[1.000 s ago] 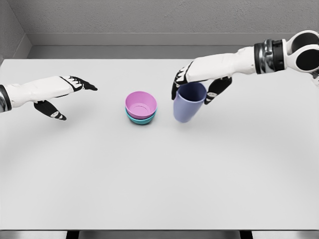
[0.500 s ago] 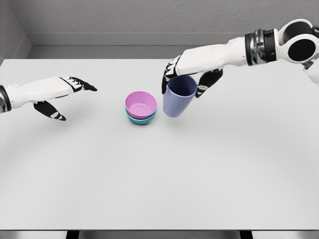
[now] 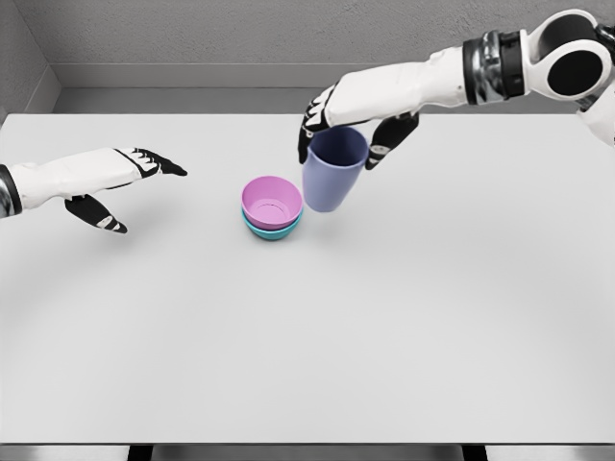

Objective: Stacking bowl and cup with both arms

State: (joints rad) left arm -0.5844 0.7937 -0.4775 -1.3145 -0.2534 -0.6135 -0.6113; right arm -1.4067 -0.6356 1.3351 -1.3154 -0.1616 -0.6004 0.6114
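The cup (image 3: 333, 170) has travelled left across the last second, carried by the right hand (image 3: 352, 125): a second ago it hung well to the right of the bowls, half a second ago nearer, and now its lower left edge looks just beside the pink bowl's (image 3: 272, 200) right rim. It has also risen a little, so the transfer toward the stack is most of the way done, by my reading; what remains is to bring the cup over the bowl's mouth and lower it in.

Going from the left: the left hand (image 3: 113, 181) hovers over the desk (image 3: 307, 336) at the left edge, fingers spread and holding nothing, unmoved through all three frames. It is well apart from the bowls and plays no part for now.

In the middle, the pink bowl sits nested in the teal bowl (image 3: 270, 229), both upright on the desk and not shifted.

To the right of them the cup hangs in the air, mouth up and tilted slightly, with the right fingers closed around its rim from above, thumb side to the right.

Nothing else lies on the desk, so the path is free. The one risk I see is the cup's base clipping the pink rim if it moves across before lifting clear, which could nudge the stack.
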